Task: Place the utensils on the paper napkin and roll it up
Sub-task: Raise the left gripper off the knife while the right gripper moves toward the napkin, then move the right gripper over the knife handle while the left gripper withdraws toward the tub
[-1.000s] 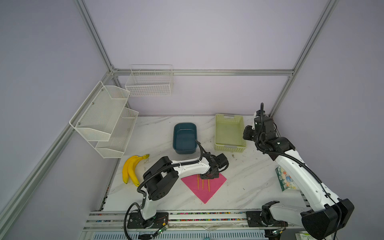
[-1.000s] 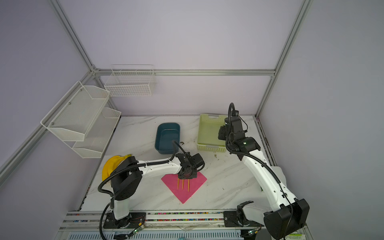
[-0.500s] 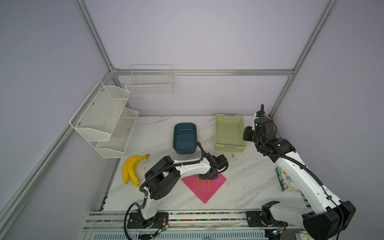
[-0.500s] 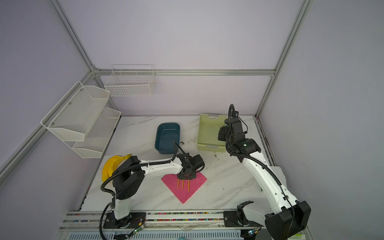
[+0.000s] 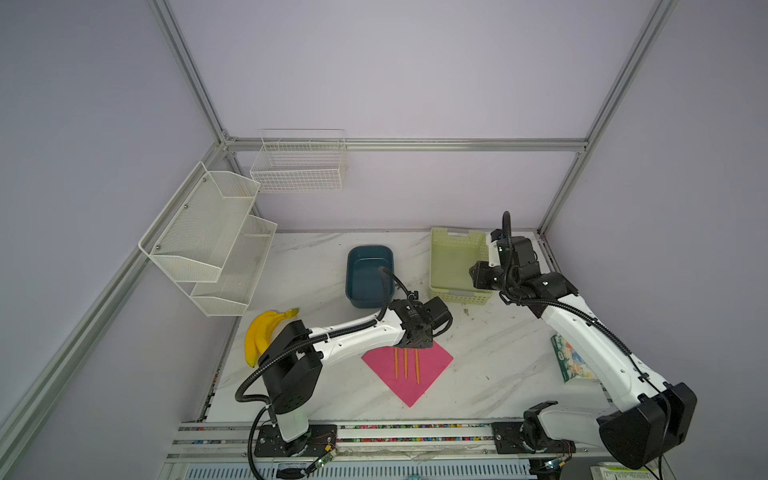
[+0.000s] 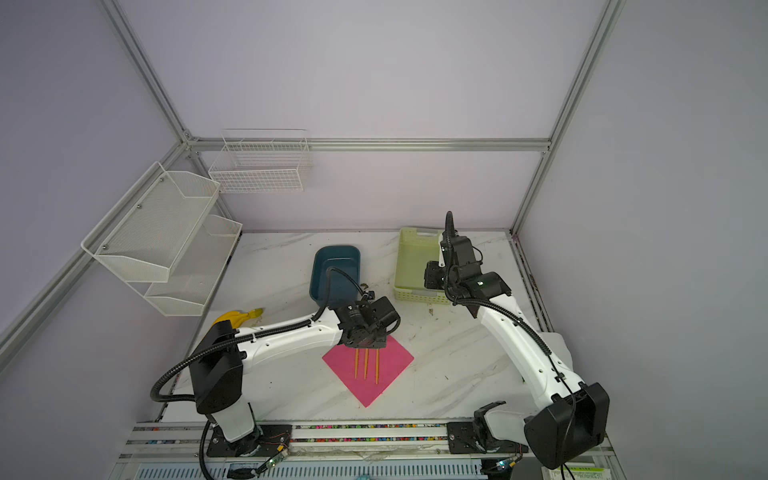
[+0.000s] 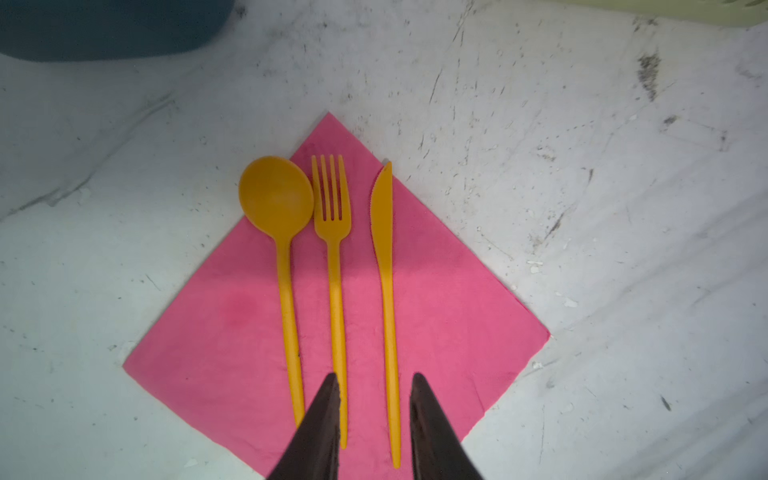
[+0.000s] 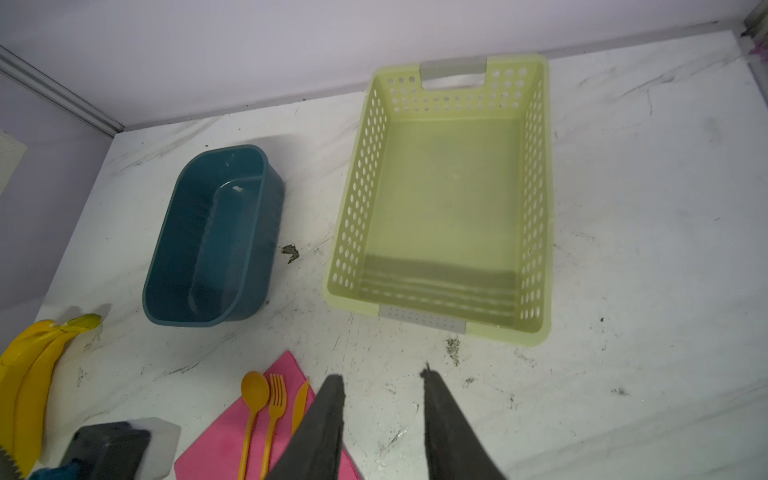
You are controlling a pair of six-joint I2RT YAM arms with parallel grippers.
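The pink paper napkin lies flat on the marble table as a diamond, seen in both top views. On it lie three orange utensils side by side: spoon, fork and knife. The spoon's bowl overhangs the napkin's edge. My left gripper hovers open over the handle ends. The knife's handle lies free on the paper between its fingers. My right gripper is open and empty, raised near the green basket, well away from the napkin.
A blue tub and a green perforated basket stand behind the napkin. Bananas lie at the left edge. A patterned tissue packet lies at the right. White wire shelves hang on the left wall.
My left gripper's jaws have parted above the knife's handle and the arm has stayed over the napkin. The right arm has shifted sideways and come lower.
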